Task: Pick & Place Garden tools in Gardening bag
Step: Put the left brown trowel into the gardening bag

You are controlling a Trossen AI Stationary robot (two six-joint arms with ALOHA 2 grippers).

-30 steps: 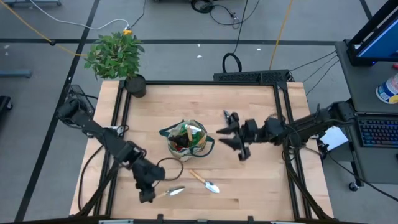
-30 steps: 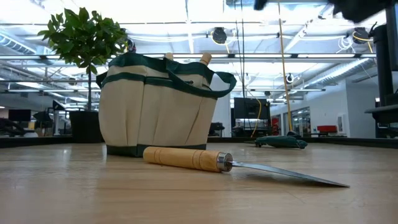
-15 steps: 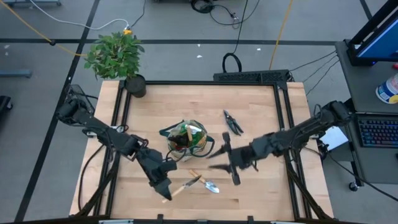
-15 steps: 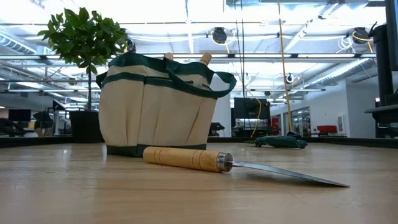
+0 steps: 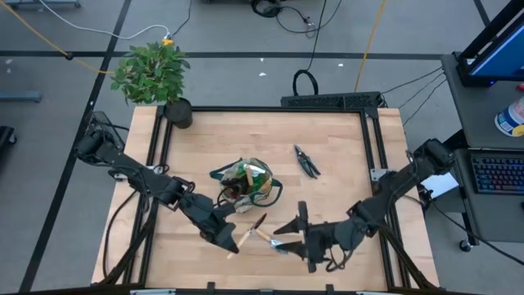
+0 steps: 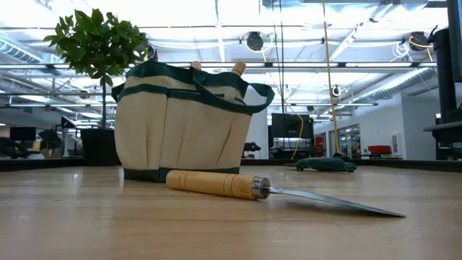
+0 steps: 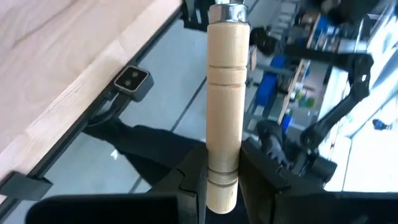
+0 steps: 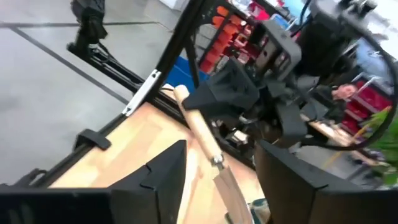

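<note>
- Front of the tabletop (image 5: 344, 164): one trowel (image 6: 238, 185) lies flat, not yet bagged. The right gripper (image 5: 296, 235) hovers just beside it, fingers (image 8: 158, 180) spread open and empty.
- Just left of that, the left gripper (image 5: 225, 238) has its fingers (image 7: 189, 186) clamped on a second trowel (image 7: 224, 93), lifted near the bag.
- Mid-table, the bag (image 5: 244, 184) already holds several tools.
- Farther back, the shears (image 5: 307, 161) wait, well apart from the bag.

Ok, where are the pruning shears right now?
In the high view the pruning shears lie flat on the table's right half, toward the far edge, up and right of the gardening bag, with neither gripper near them.
</note>
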